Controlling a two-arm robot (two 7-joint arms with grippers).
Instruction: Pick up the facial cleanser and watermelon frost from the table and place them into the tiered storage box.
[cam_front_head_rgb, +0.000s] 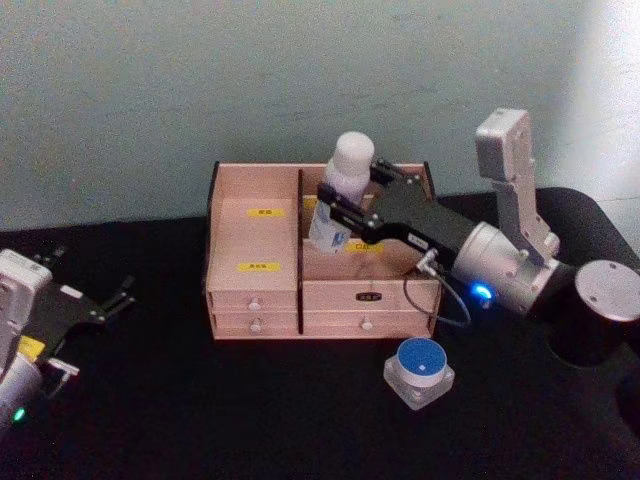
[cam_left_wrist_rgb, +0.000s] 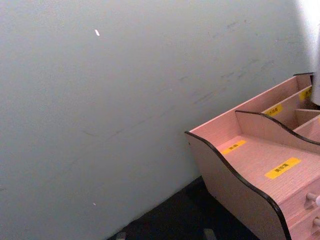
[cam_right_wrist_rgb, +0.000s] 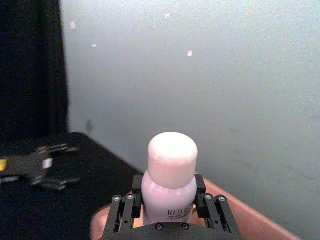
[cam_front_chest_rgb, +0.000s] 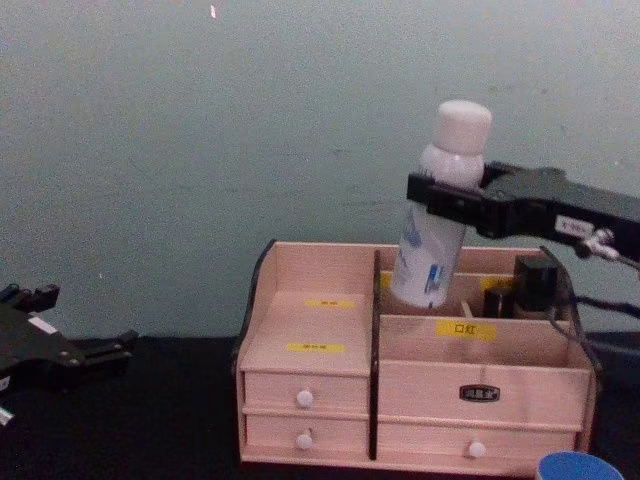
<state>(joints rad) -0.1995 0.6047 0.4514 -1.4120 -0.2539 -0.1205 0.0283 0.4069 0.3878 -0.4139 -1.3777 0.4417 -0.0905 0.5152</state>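
Tilting over tiered storage box (cam_front_head_rgb: 250, 250): white, round-capped facial cleanser (cam_front_head_rgb: 350, 160) pinched by right gripper (cam_front_head_rgb: 352, 187) jaws.

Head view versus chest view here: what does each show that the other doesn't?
Head view adds the whole squat clear jar with a blue lid on the black table in front of the pale pinkish wooden storage box, and a black cylinder at far right. Chest view adds small black bottles in the right rear compartment. Both show the right pincer shut on the tilted tall white bottle over that box, and the open left pincer idle at left.
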